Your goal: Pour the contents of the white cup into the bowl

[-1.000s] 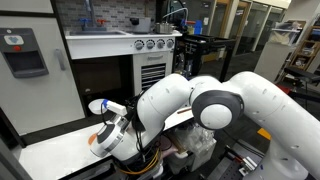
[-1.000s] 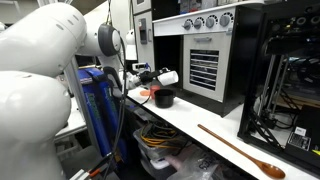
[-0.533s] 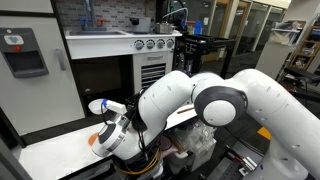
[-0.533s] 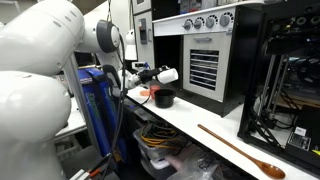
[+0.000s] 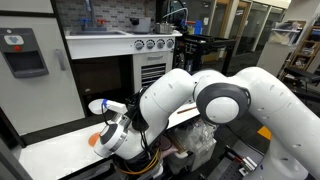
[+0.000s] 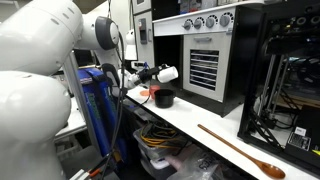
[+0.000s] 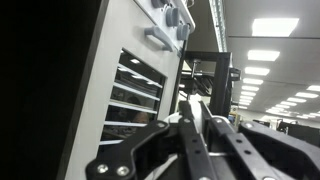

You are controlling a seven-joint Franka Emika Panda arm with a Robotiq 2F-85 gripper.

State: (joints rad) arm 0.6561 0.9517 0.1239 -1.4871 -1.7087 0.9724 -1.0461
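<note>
In an exterior view my gripper (image 6: 152,73) is shut on the small white cup (image 6: 169,74). It holds the cup tipped on its side just above the black bowl (image 6: 163,98) on the white counter. A salmon-red cup (image 6: 145,95) sits right beside the bowl. In the other exterior view the arm covers most of the scene. Only a white cup-like shape (image 5: 99,106) and a flat orange disc (image 5: 96,140) show by the wrist. In the wrist view the fingers (image 7: 197,125) are close together and point past the oven front. The cup is barely visible there.
A grey oven with knobs (image 6: 205,50) stands behind the bowl. A wooden spoon (image 6: 240,152) lies on the counter near its front edge. A black rack (image 6: 290,80) stands at the side, and a blue cart (image 6: 97,100) stands by the robot base.
</note>
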